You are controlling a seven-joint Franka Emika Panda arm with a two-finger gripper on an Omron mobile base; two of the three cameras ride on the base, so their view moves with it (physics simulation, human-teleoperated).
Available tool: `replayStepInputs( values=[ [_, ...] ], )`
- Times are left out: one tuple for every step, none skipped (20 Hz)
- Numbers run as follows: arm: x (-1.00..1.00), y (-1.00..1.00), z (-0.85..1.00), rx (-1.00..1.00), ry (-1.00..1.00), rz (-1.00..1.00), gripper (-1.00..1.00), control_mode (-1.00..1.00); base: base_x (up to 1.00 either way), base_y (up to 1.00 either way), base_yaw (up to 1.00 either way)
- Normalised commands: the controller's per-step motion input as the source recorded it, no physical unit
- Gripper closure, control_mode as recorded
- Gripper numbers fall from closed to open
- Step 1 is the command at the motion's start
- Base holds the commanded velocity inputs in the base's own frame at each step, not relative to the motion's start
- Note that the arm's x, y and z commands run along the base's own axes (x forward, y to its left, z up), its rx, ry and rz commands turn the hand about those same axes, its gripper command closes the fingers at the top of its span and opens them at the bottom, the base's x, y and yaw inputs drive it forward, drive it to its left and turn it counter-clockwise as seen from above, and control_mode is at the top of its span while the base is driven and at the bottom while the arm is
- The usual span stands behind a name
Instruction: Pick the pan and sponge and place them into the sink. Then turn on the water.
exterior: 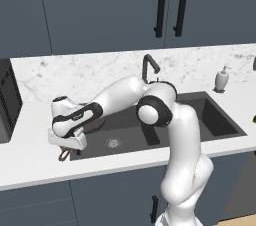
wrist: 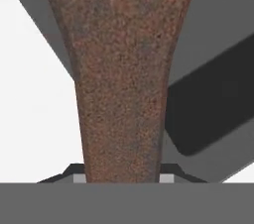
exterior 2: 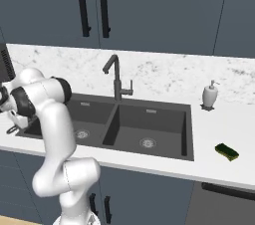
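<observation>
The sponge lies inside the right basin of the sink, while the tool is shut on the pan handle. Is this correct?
Not quite. The sponge lies on the counter to the right of the sink, outside the basin, as the right base view shows. The tool is indeed shut on the pan handle.

No text, label, brand, number or sign can be read anywhere in these views. The small white soap dispenser bottle [exterior 2: 210, 94] on the marbled white counter carries no legible marking, and the dark blue-grey cabinet doors [exterior: 100, 10] with their black bar handles are plain
</observation>
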Motion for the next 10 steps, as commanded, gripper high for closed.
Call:
replayStepInputs(
  values=[
    [0.0, -0.66, 0.11, 0.09, -0.07, -0.23, 1.0, -1.0, 0.0, 0.0, 0.0],
    [0.0, -0.59, 0.11, 0.1, -0.07, -0.22, 1.0, -1.0, 0.0, 0.0, 0.0],
    [0.09, -0.48, 0.06, 0.1, -0.06, -0.22, 1.0, -1.0, 0.0, 0.0, 0.0],
    [0.11, -0.38, 0.01, 0.09, -0.07, -0.22, 1.0, -1.0, 0.0, 0.0, 0.0],
    [0.17, -0.36, 0.0, 0.09, -0.04, -0.22, 1.0, -1.0, 0.0, 0.0, 0.0],
    [0.23, -0.35, 0.0, 0.07, -0.01, -0.22, 1.0, -1.0, 0.0, 0.0, 0.0],
    [0.26, -0.34, 0.0, 0.05, 0.0, -0.21, 1.0, -1.0, 0.0, 0.0, 0.0],
    [0.31, -0.39, 0.0, 0.03, 0.0, -0.21, 1.0, -1.0, 0.0, 0.0, 0.0],
    [0.33, -0.45, 0.0, 0.03, 0.0, -0.22, 1.0, -1.0, 0.0, 0.0, 0.0],
    [0.36, -0.49, 0.0, 0.01, 0.0, -0.22, 1.0, -1.0, 0.0, 0.0, 0.0]
  ],
)
